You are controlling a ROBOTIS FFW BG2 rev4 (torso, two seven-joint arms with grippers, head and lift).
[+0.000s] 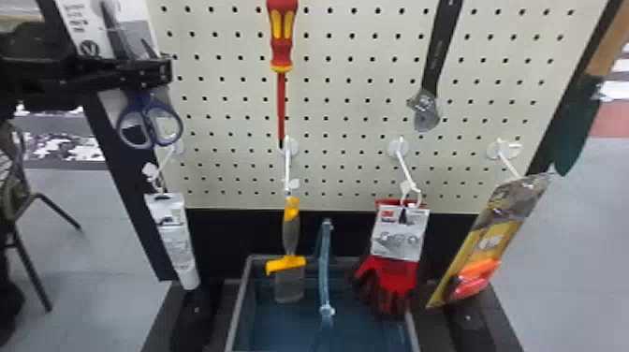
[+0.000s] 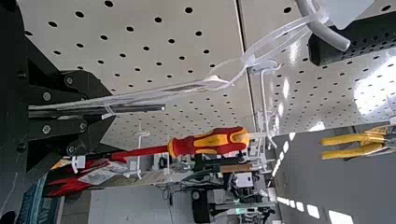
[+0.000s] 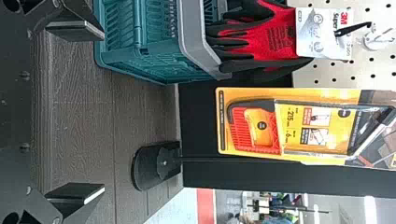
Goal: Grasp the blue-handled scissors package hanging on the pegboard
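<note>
Blue plastic loops, the handles [image 1: 149, 117] of the blue-handled scissors package [image 1: 84, 28], hang below the left gripper [image 1: 161, 71] at the left edge of the cream pegboard [image 1: 337, 108], toward its top. The left gripper is clamped on the package, its black fingers lying crosswise over the card above the loops. White card backs the package, with darker blades against it. Toward the middle of the board hangs a glossy red-and-yellow screwdriver [image 1: 281, 42]; nearer the right edge is a metal wrench [image 1: 436, 61] with a rounded head. Along the bottom edge hang a white tube [image 1: 175, 243], a scraper [image 1: 291, 234] with a flat, translucent blade, and red knit gloves [image 1: 393, 276] with dark fingers.

Edge-on in the left wrist view, the package is a thin, shiny sheet pinched between the fingers, and a clear, looped strap [image 2: 280, 32] runs from it to a thick, curved pale hook [image 2: 327, 30]; the head view shows neither. Yellow-handled pliers [image 2: 350, 144] also appear there.

The right wrist view has the right gripper [image 3: 103, 112], its fingers wide apart and holding nothing, above dark wood-grain boards [image 3: 84, 130]. It also shows slotted sides on the teal basket [image 3: 154, 56] and the ribbed orange grip of a hacksaw in its yellow pack [image 3: 299, 161].
</note>
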